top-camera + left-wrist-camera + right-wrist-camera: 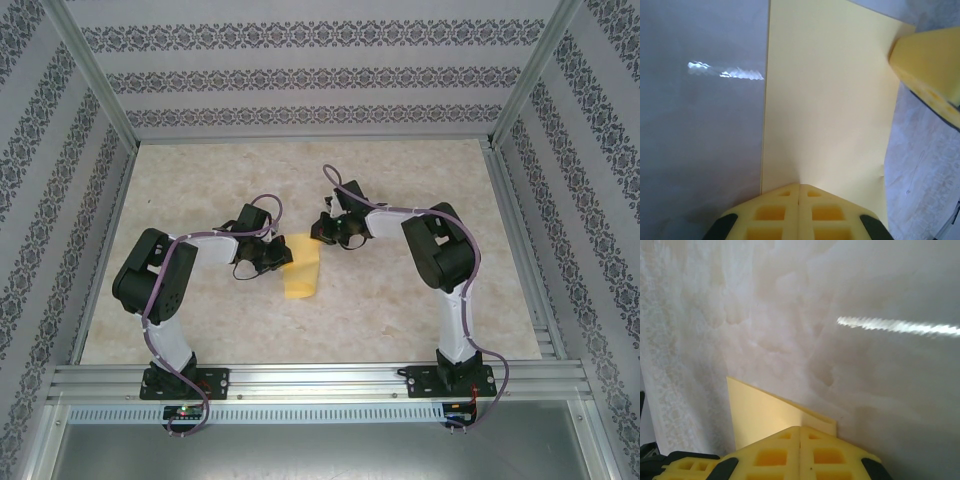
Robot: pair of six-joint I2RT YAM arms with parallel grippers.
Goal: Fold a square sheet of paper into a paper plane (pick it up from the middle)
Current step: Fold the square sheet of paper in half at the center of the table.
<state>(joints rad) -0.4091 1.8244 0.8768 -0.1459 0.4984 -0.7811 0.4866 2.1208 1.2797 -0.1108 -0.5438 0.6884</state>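
Left gripper [799, 190] is closed, pressing on the square sheet of paper [830, 100] at lower centre of its wrist view. Right gripper [800, 431] likewise touches it near an edge (sheet lies mid-frame in the overhead view). Advise moving both grippers together and aligning edges before creasing against the table [400, 300].

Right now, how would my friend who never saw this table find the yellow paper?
Start at the pale stone-patterned table and look to its middle. Where the left gripper and right gripper almost meet is the paper. It is the only thin, plain yellow sheet there, touched from above by both grippers.
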